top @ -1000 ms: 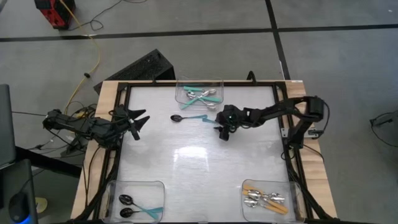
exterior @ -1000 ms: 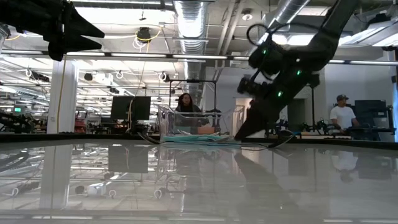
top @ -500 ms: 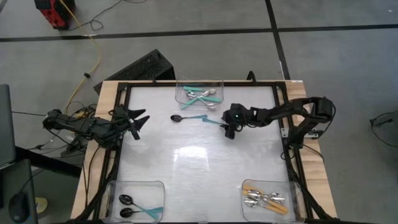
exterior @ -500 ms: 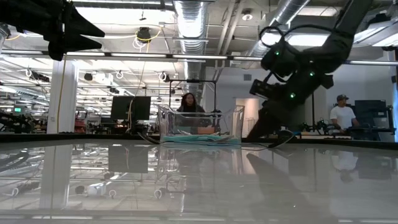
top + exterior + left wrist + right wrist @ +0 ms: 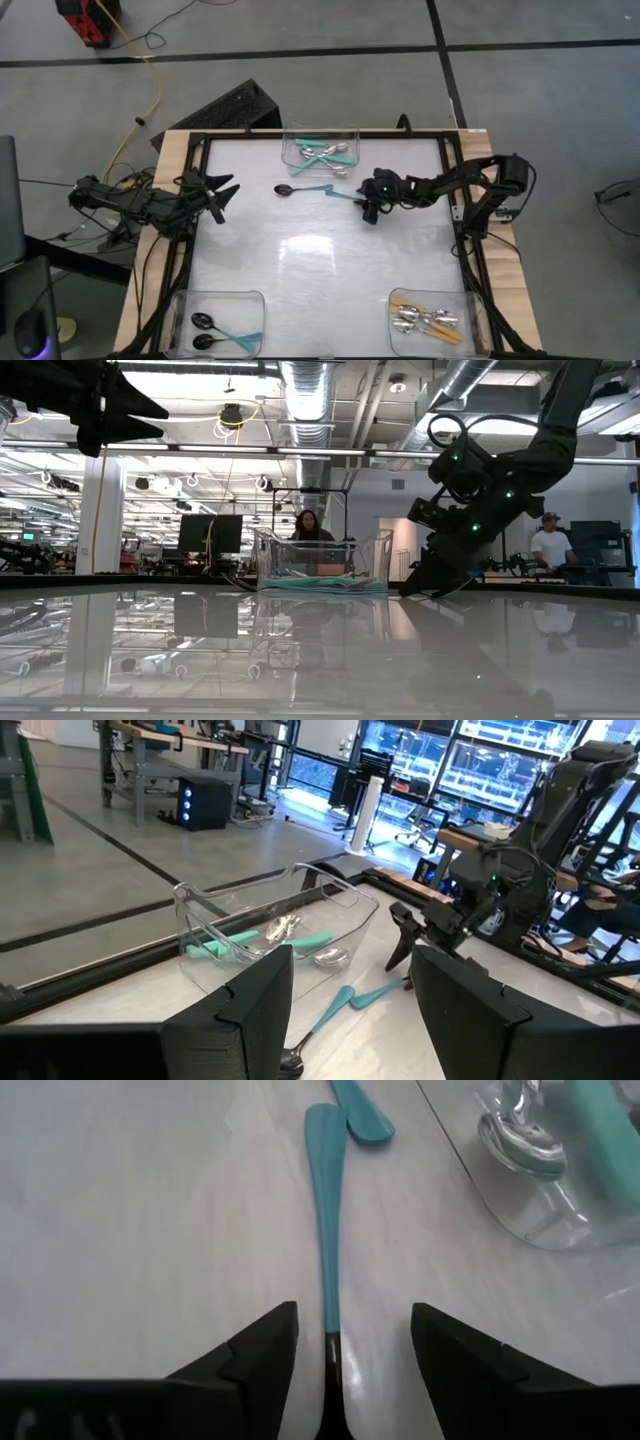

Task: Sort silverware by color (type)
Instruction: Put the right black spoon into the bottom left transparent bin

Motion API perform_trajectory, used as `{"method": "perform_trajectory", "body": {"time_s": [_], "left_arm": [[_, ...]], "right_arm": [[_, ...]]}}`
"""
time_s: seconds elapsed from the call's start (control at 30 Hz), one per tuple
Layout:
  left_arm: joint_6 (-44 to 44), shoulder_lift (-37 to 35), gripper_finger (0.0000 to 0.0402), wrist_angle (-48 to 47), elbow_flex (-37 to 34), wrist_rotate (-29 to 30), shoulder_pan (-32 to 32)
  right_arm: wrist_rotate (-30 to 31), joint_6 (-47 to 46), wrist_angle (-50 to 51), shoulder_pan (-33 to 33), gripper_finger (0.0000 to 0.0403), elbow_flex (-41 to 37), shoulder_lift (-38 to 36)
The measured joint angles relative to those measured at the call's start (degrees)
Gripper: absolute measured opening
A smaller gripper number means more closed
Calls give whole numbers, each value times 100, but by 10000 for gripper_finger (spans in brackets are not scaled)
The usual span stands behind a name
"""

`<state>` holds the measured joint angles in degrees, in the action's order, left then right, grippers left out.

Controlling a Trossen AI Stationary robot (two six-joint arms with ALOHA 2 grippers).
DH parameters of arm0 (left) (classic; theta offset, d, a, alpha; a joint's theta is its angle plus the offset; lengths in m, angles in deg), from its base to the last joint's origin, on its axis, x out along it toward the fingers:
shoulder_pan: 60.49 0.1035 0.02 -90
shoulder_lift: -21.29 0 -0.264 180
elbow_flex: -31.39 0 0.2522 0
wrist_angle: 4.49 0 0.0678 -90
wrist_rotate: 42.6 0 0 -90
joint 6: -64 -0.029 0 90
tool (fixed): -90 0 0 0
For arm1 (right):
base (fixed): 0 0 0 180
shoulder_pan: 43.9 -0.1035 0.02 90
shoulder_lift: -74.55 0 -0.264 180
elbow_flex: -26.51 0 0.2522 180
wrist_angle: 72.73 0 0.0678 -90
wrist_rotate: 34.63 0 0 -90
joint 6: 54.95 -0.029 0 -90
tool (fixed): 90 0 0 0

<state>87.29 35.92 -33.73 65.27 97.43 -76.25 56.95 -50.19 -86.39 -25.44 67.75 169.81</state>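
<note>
Two black-bowled spoons with teal handles lie flat on the white table. One spoon [image 5: 305, 187] is near the far bin. The other spoon [image 5: 325, 1230] [image 5: 345, 195] lies with its dark neck running between the fingers of my open right gripper [image 5: 355, 1320] [image 5: 367, 208], with a gap on each side; its bowl is hidden under the gripper. My left gripper [image 5: 222, 190] [image 5: 350, 980] is open and waits high at the table's left edge. The other spoons lie sorted in three clear bins.
A far bin [image 5: 320, 150] holds silver spoons with teal handles, and its wall [image 5: 520, 1200] is close beside my right gripper. The near left bin [image 5: 215, 322] holds black-bowled spoons. The near right bin [image 5: 430, 320] holds orange-handled spoons. People [image 5: 552, 545] are in the room beyond the table.
My right gripper has moved toward the table's right edge and come down a little; it now sits low over the bowl end of the nearer loose spoon. Both loose spoons have stayed where they were.
</note>
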Motion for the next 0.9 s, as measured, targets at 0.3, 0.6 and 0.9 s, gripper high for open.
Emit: {"method": "perform_trajectory", "body": {"time_s": [0.3, 0.6, 0.9], "left_arm": [[17, -2, 190, -4, 0, 21, -1], [15, -1, 190, -6, 0, 23, 2], [37, -1, 190, -6, 0, 30, 2]], "right_arm": [[98, -39, 59, -9, 149, -2, 54], [140, -320, 168, -13, 40, 3, 52], [256, -558, 93, -193, 34, -1, 55]]}}
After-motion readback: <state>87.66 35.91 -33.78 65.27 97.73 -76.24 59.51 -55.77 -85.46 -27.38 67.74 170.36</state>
